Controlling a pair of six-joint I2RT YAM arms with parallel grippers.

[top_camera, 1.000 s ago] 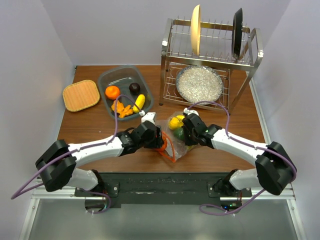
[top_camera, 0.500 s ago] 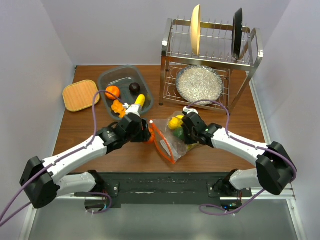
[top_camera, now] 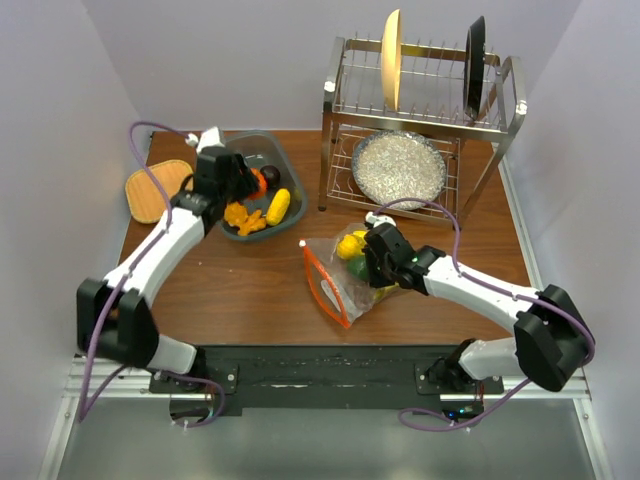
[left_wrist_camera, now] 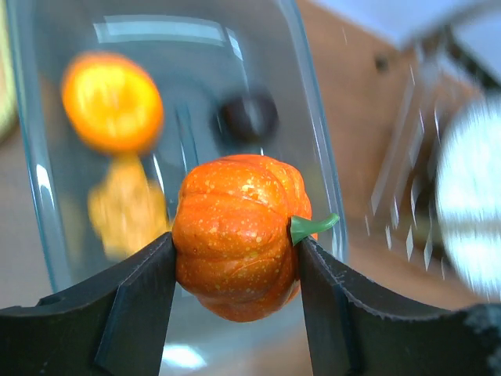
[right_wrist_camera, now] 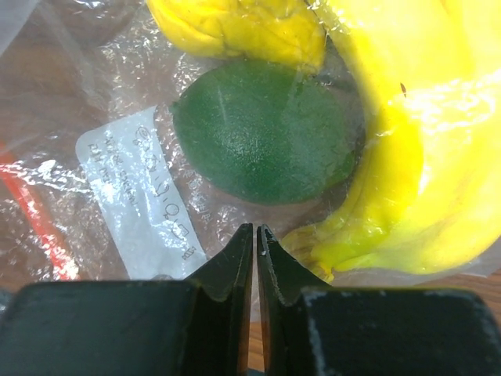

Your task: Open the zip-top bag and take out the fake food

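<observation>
Hovering over the grey tub point(top_camera: 268, 150) at the upper left of the top view, held an orange pumpkin point(left_wrist_camera: 235, 227) clamped tight in the left gripper point(left_wrist_camera: 233, 258). Pinched the zip-top bag point(top_camera: 335, 290) at frame centre with the right gripper point(right_wrist_camera: 256, 235), fingers pressed together; showed banana bunch point(right_wrist_camera: 407, 157), lemon point(right_wrist_camera: 235, 27) and green piece point(right_wrist_camera: 266, 133) inside the plastic.

Speckled orange on the pumpkin point(left_wrist_camera: 235, 235), green at its stem point(left_wrist_camera: 315, 227); dark green and yellow inside the clear, red-edged zip-top bag point(top_camera: 335, 282)
</observation>
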